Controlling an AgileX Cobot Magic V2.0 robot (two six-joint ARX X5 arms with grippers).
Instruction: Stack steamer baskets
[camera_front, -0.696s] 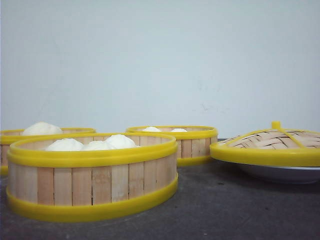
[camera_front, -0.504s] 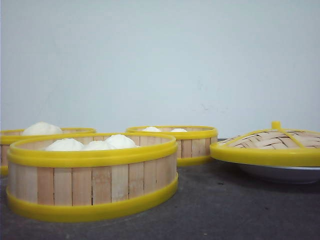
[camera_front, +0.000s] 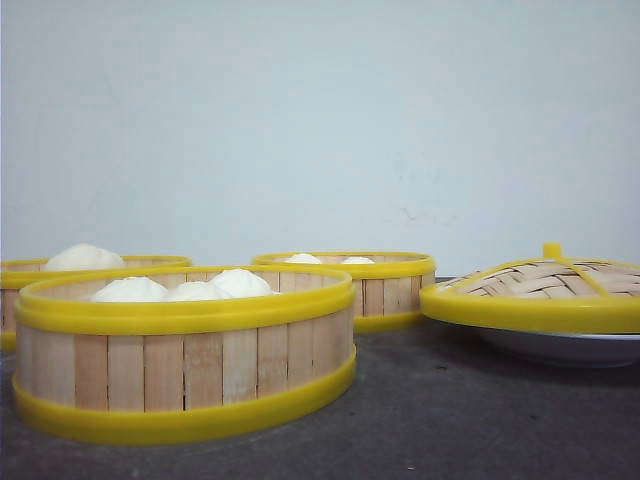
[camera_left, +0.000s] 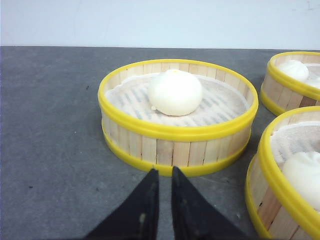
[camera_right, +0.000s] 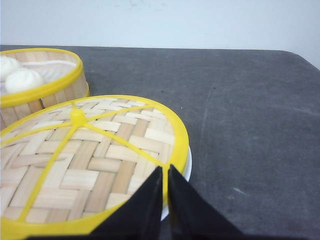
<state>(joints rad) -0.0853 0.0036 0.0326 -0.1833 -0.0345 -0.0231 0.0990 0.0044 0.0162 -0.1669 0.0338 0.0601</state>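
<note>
Left gripper (camera_left: 162, 192) nearly pinched together, empty, just short of a one-bun steamer basket (camera_left: 177, 117) on the dark table (camera_left: 50, 125), two more baskets near it, while the right gripper (camera_right: 164, 192), likewise narrowed, hangs over the woven lid (camera_right: 90, 155).

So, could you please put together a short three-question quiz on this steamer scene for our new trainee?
1. True or false: the steamer baskets are already stacked on one another.
2. What does the woven lid rest on? A) a steamer basket B) a white plate C) the bare table
3. How many buns lie in the basket in front of the left gripper?

Key:
1. False. All three stand apart on the table: the nearest basket, the far left basket and the middle basket.
2. B.
3. One bun, in the single-bun basket.
</note>
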